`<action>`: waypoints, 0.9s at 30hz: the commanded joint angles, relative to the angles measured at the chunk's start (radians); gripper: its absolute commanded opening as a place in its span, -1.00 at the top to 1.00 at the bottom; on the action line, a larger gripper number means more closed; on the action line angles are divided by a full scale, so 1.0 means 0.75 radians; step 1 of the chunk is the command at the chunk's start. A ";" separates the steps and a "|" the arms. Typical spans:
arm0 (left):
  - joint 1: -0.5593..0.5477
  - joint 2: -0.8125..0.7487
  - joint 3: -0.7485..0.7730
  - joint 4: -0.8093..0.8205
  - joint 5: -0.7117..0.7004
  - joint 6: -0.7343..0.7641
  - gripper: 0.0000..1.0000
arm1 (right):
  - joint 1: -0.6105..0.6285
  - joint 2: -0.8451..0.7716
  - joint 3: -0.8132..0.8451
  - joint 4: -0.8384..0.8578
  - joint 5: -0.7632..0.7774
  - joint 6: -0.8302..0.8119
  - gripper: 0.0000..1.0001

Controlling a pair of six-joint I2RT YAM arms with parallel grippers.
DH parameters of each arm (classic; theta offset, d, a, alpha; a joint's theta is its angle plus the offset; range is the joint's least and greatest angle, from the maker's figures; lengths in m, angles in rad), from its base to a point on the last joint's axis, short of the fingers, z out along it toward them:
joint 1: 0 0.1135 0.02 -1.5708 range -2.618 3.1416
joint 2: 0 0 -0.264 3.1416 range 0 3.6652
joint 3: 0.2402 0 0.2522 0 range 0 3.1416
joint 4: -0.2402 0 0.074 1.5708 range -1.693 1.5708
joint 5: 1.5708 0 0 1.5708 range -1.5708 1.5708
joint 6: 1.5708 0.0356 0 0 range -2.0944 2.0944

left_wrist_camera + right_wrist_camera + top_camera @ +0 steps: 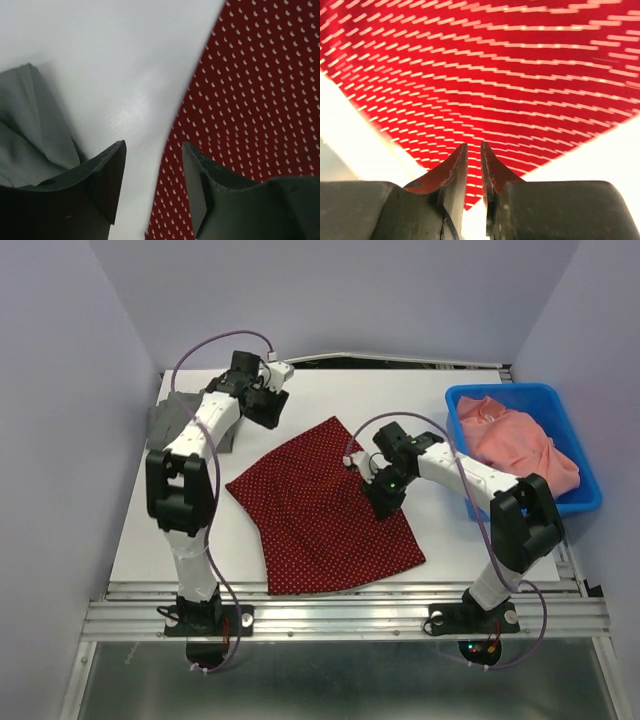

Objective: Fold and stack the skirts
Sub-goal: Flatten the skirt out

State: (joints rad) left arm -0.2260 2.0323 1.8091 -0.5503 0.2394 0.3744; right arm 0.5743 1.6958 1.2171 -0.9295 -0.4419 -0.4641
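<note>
From above, the blue bin (458, 408) sits at the table's right edge, with a crumpled pink cloth (520, 445) filling it. The red skirt (320, 510), dotted white, lies spread mid-table (420, 390), and the grey skirt (168, 422) is bunched at the far left, partly under my left arm. Pale lavender walls (60, 390) close in the white surface. My left gripper (268, 405) hangs between the two skirts, and my right gripper (385, 502) is above the red skirt's right side.

At my left wrist, the left gripper (152, 165) is spread over bare table (115, 60), with the grey skirt (30, 120) left and the red skirt (260, 90) right.

At my right wrist, the right gripper (472, 155) is pressed nearly together, empty above the blurred red skirt (485, 75), whose corner shows beyond the fingers.
</note>
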 commanded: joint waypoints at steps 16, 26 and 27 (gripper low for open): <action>-0.012 -0.254 -0.725 0.042 0.037 0.118 -0.09 | -0.011 0.066 -0.309 0.119 0.180 -0.007 0.49; -0.224 0.080 -0.310 0.016 0.043 0.059 -0.08 | 0.124 0.062 -0.224 -0.082 0.053 -0.063 0.40; -0.224 0.094 -0.283 0.012 0.049 0.047 -0.08 | 0.124 0.054 -0.206 -0.052 0.070 -0.046 0.40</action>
State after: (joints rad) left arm -0.3553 2.0617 1.5196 -0.5247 0.2501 0.4370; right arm 0.6460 1.7279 1.0340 -0.9298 -0.3553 -0.4969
